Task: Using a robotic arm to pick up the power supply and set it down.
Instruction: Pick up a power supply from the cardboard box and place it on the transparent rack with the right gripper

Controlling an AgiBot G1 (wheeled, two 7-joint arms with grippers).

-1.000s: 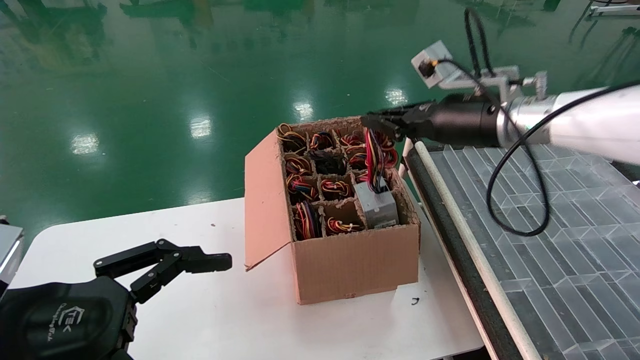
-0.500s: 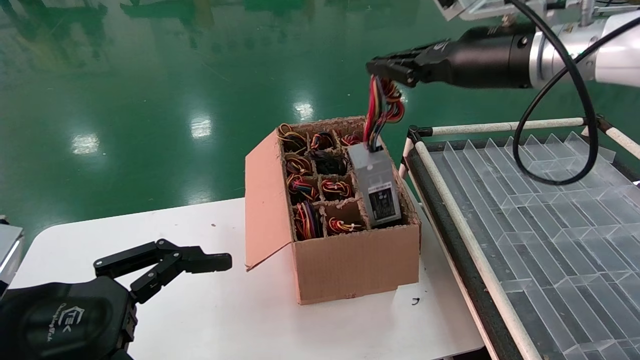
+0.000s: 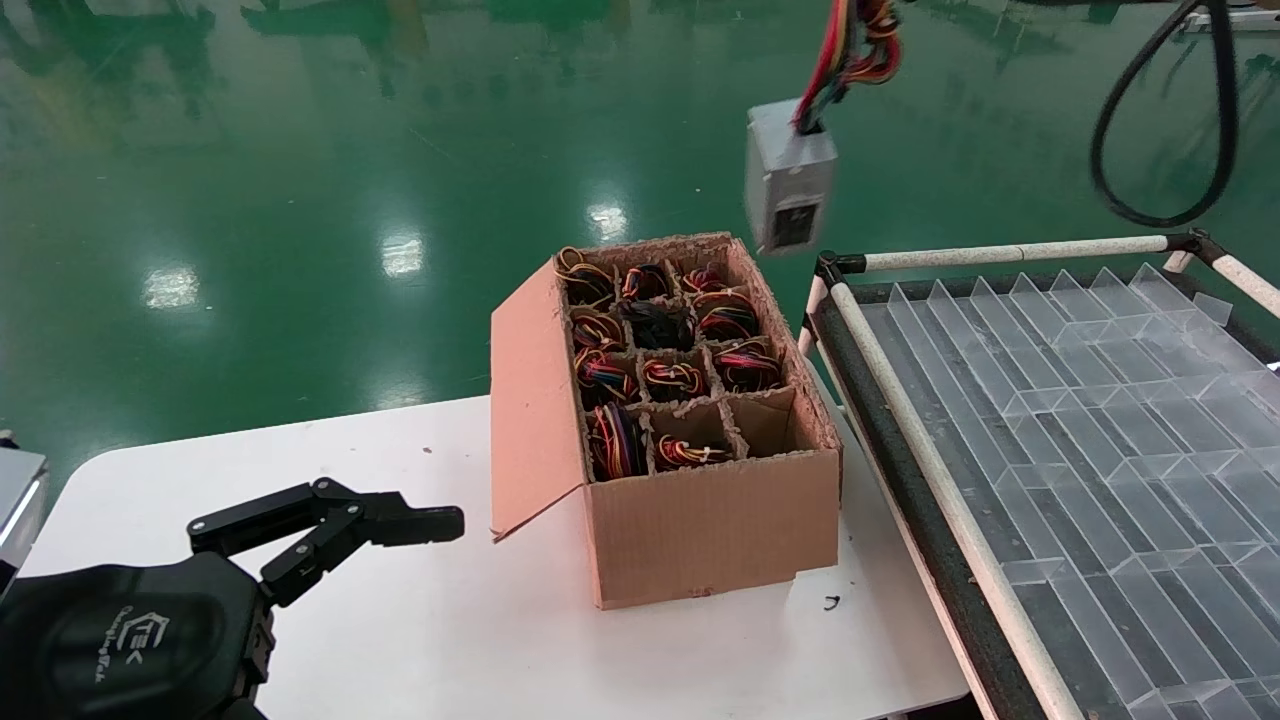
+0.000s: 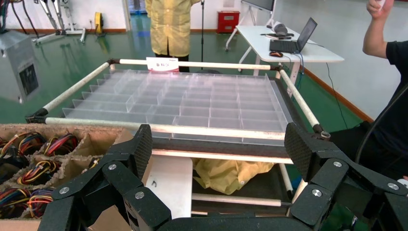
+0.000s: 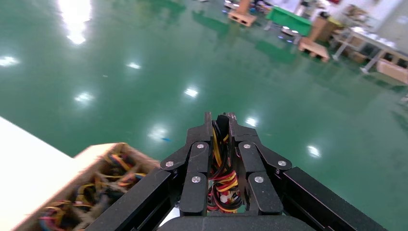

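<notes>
The power supply, a small grey box with a black panel, hangs in the air above the far right corner of the cardboard box. Its red, yellow and black wires run up past the top edge of the head view. There the right gripper is out of sight. In the right wrist view my right gripper is shut on that wire bundle. The left wrist view shows the grey power supply hanging in the air off to one side. My left gripper rests open and empty over the table's near left.
The box's compartments hold several coloured wire coils; its near right cell holds nothing. A clear divided tray on a white-railed rack stands right of the box. The box stands on a white table. One person stands beyond the rack; another sits beside it.
The right gripper has risen with the wires, lifting the power supply out of the near right cell and above the box. The gripper itself has left the head view. The left arm is still.
</notes>
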